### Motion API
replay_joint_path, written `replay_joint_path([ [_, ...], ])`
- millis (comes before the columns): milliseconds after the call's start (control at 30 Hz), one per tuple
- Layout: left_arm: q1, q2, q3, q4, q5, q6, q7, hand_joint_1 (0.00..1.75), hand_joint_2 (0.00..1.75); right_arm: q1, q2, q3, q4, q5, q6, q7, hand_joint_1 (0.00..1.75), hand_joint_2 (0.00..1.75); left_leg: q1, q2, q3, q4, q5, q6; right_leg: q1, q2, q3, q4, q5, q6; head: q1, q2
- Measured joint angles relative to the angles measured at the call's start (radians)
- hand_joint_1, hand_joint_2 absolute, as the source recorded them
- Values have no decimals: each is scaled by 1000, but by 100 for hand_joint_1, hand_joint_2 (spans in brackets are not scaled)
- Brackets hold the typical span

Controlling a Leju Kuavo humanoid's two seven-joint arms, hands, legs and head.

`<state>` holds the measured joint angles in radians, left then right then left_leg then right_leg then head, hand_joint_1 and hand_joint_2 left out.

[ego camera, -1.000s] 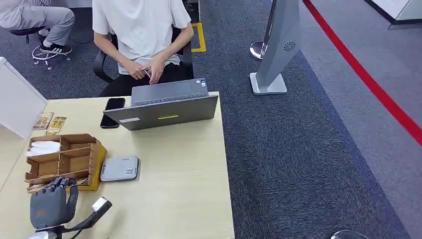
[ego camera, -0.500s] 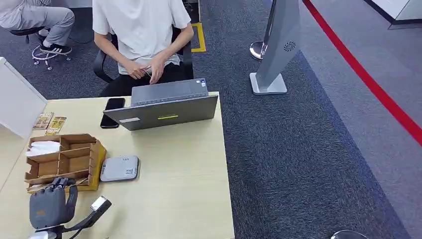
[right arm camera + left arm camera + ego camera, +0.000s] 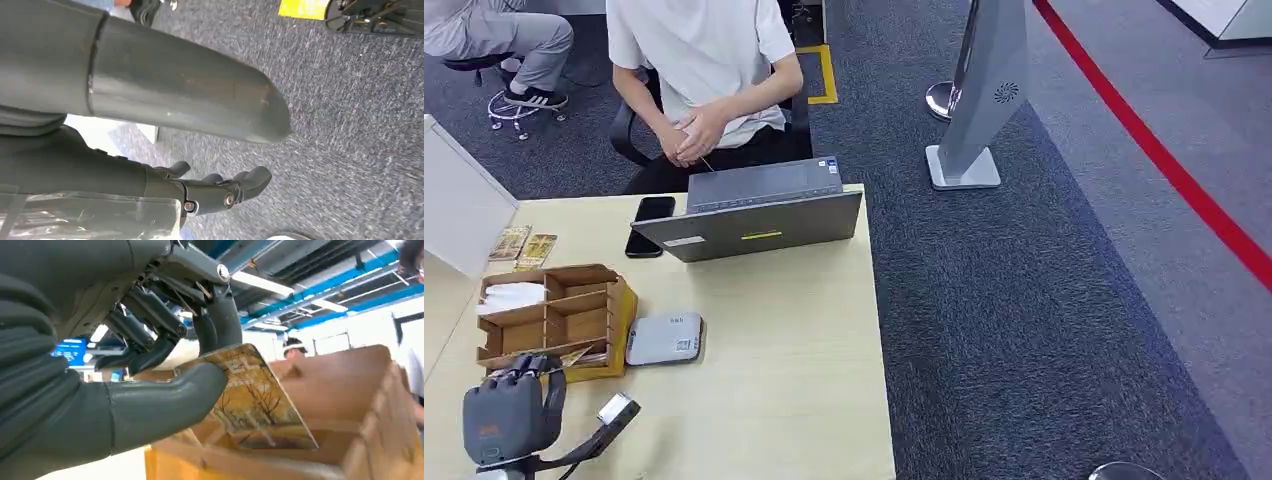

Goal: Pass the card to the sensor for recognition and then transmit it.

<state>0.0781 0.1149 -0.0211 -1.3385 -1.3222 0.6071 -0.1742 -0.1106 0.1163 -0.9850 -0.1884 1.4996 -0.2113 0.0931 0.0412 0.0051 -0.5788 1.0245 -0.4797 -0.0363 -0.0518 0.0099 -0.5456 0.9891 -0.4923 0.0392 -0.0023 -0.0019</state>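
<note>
My left hand (image 3: 509,415) is at the table's near left corner, just in front of the brown cardboard organiser box (image 3: 554,315). The left wrist view shows this hand (image 3: 150,365) pinching a card with a yellow autumn-tree picture (image 3: 250,405) between thumb and fingers, the card's lower end still inside the box (image 3: 350,390). The grey-white card sensor (image 3: 664,338) lies flat on the table just right of the box. In the right wrist view my right hand (image 3: 220,192) hangs over dark carpet, fingers loosely bent and holding nothing.
A grey laptop (image 3: 754,215) and a black phone (image 3: 651,225) sit at the table's far side, where a person in a white shirt (image 3: 699,60) is seated. Two loose cards (image 3: 524,247) lie at the far left beside a white panel (image 3: 459,205). The table edge (image 3: 879,350) borders carpet.
My left hand has shifted slightly to the left, still at the box. The seated person's hands have shifted up and to the left.
</note>
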Motion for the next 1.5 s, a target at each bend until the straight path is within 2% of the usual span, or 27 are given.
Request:
replay_joint_path([
  [67, 45, 50, -57, -135, -5, -81, 54, 175, 175, 4, 0, -13, 0, -16, -4, 0, 0, 0, 0, 0, -1, 0, 0, 0, 0, 0, 0, 0, 0, 0, 0, 0],
  [167, 106, 121, -135, -322, -5, -148, 100, 175, 175, 9, -2, -30, 0, -37, -4, 0, 0, 0, 0, 0, -1, 0, 0, 0, 0, 0, -1, 0, 0, 0, 0, 0],
  [333, 177, 242, -222, -559, -2, -160, 131, 175, 175, 10, -3, -56, 0, -59, -4, 0, 0, 0, 0, 0, 0, 0, 0, 0, 0, 0, 0, 0, 0, 0, 0, 0],
  [500, 172, 311, -247, -670, 39, -167, 137, 175, 175, 11, -3, -68, 0, -63, -4, 0, 0, 0, 0, 0, 0, 0, 0, 0, 0, -1, -1, 0, 0, 0, 0, 0],
  [600, 59, 321, -250, -673, 92, -209, 159, 175, 175, 10, -3, -69, 0, -43, -1, 0, 0, 0, 0, -5, 0, 0, 1, 1, 0, -6, -1, 0, 0, 0, 0, 0],
  [700, -146, 301, -250, -574, 97, -229, 177, 175, 175, 3, -3, -61, 0, -11, 10, -3, 0, 0, 0, -9, -1, 0, 6, 0, 0, -10, 3, 0, 2, 0, 0, 0],
  [767, -242, 288, -250, -509, 97, -228, 176, 175, 175, -4, -3, -59, 0, -5, 12, -3, 0, 0, 0, -6, 0, 0, 6, 0, 0, -7, 2, 0, 5, -1, 0, 0],
  [933, -318, 271, -250, -449, 96, -218, 172, 175, 175, -2, -3, -54, 0, -3, 11, -3, 0, 0, 0, -3, 0, 0, 6, 0, 0, -2, 0, 0, 6, 0, 0, 0],
  [1033, -393, 253, -250, -377, 41, -205, 210, 175, 175, -5, -3, -42, 0, 24, 21, -2, 0, 0, 0, -5, -2, 0, 6, 0, 0, -5, -2, 0, 6, 0, 0, 0],
  [1067, -443, 244, -248, -320, 24, -182, 213, 175, 175, -11, -3, -36, 0, 26, 28, 2, 0, 0, 0, -6, -3, 0, 8, 1, 0, -7, -1, 0, 6, 0, 0, 0],
  [1200, -677, 197, -235, 40, -31, -49, 191, 175, 175, -43, 2, -7, 0, 29, 48, 20, 0, 0, 0, -5, -2, 0, 11, -1, 0, -5, -1, 1, 9, -2, -2, 0],
  [1267, -772, 173, -233, 225, -51, -17, 188, 175, 175, -52, 4, 7, 0, 29, 49, 21, 0, 0, 0, -4, -2, 0, 12, 0, 0, -4, -1, 1, 10, -1, -2, 0],
  [1367, -837, 140, -232, 388, -54, 16, 179, 175, 175, -56, 8, 14, 0, 29, 48, 21, 0, 0, 0, -3, -3, 0, 12, 0, 0, -2, -2, 1, 11, -1, -2, 0],
  [1500, -874, 104, -232, 511, -57, 24, 172, 175, 175, -57, 11, 17, 0, 29, 48, 22, 0, 0, 0, -3, -4, 0, 11, 0, 0, -2, -3, 0, 11, -1, -2, 0],
])
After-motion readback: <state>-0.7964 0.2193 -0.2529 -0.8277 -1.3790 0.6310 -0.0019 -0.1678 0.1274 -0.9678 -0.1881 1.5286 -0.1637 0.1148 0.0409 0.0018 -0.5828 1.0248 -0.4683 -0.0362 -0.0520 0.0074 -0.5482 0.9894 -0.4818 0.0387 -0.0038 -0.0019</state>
